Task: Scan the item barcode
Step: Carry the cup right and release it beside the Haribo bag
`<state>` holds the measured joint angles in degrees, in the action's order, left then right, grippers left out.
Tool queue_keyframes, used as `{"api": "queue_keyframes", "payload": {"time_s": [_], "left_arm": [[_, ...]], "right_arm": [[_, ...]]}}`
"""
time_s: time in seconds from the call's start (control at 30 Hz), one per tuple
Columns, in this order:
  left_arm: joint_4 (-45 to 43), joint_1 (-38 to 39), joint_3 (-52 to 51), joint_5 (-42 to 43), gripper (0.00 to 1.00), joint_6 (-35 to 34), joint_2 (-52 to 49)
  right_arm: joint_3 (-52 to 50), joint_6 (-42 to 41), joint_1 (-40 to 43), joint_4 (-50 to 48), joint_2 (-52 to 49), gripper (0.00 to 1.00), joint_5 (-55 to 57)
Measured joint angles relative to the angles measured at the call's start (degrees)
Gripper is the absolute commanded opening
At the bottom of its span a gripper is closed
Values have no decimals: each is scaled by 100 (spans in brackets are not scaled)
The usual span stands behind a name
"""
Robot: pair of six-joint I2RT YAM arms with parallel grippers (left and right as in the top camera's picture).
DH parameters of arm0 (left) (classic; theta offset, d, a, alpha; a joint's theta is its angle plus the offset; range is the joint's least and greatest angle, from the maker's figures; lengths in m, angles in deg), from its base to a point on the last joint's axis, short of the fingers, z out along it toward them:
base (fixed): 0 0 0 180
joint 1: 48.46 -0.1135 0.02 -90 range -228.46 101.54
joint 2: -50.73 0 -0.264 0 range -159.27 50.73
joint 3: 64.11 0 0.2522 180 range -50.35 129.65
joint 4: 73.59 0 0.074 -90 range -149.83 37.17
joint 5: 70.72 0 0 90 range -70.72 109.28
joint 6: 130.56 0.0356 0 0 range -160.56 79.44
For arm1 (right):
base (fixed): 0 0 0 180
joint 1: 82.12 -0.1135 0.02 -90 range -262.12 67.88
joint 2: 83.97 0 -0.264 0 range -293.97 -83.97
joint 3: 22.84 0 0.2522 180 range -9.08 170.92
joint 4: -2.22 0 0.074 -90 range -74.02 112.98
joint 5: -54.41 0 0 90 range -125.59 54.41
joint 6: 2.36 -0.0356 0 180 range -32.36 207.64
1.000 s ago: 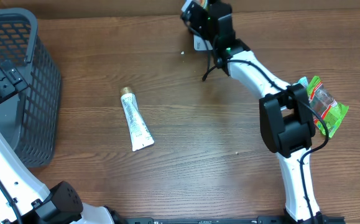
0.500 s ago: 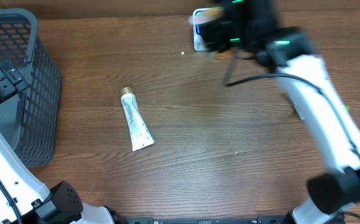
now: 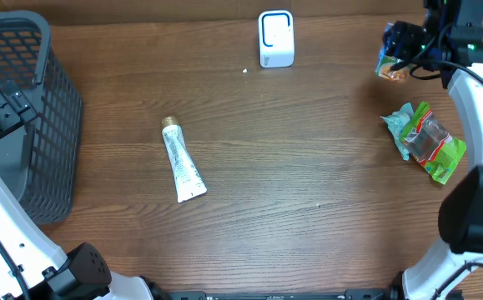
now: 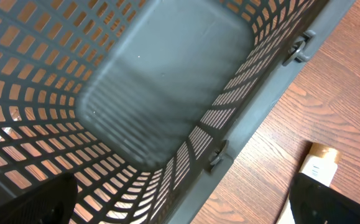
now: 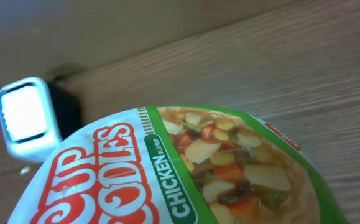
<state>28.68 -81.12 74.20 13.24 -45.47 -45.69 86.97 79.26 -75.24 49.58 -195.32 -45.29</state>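
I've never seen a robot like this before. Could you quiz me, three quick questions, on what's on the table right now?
1. True or false: the tube lies inside the basket.
2. What does the right claw hold? A) the tube B) a cup of noodles C) nothing
3. Fill in: the flavour printed on the cup reads ____.

Key: 1 false, it lies on the table beside the basket; 2 B; 3 chicken.
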Motion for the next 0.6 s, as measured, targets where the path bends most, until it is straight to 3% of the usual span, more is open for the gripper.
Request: {"api": "queue_keyframes", "payload": {"time_s": [0.33, 0.43, 0.5, 0.6], "left_arm": [[0, 0, 0, 0, 100, 0, 0], [2, 0, 0, 0, 100, 0, 0], [0, 0, 0, 0, 100, 0, 0], [0, 0, 0, 0, 100, 0, 0]], "right_arm": [[-179, -1095, 114, -662, -1357, 60, 636], [-177, -1377, 219, -605, -1375, 88, 634], [-175, -1580, 299, -481, -1375, 100, 634], [-177, -1786, 450, -122, -1386, 100, 603]]}}
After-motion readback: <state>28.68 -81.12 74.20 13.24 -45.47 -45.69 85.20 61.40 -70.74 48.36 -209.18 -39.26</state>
